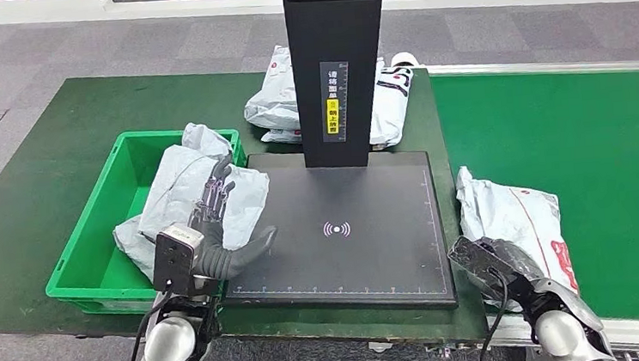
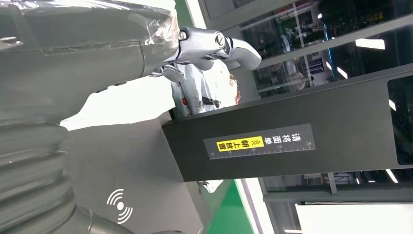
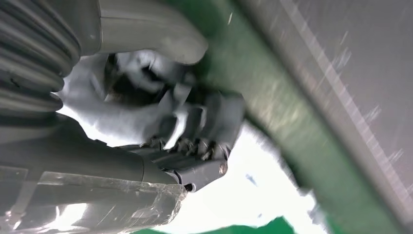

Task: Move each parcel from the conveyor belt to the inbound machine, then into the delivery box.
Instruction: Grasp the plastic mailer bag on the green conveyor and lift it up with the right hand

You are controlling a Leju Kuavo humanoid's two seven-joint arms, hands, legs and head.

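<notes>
Furthest left of the inbound machine's black scan plate (image 1: 346, 230) sits the green delivery box (image 1: 89, 250), its near-right corner close against the plate's left edge; a crumpled grey parcel (image 1: 175, 196) lies in it, draped over the box's right wall toward the plate. The left hand (image 1: 220, 218) hovers open above that draped parcel at the plate's left edge, fingers spread and pointing away from the robot, thumb stretched out over the plate, nothing held. The plate itself is bare apart from its white wireless mark (image 1: 336, 229), with the machine's black column (image 1: 337, 58) rising from its far edge and carrying a yellow-and-white label (image 1: 335, 102). Behind the column, beyond the plate's far edge, lies a heap of grey-white parcels (image 1: 271, 107). Right of the plate, on the green conveyor belt (image 1: 587, 125), another grey-white parcel (image 1: 513, 217) rests just beside the plate's right edge. The right hand (image 1: 490, 262) sits low at the plate's near-right corner, its fingers curled in against this parcel's near end; whether they actually clamp it I cannot tell.
</notes>
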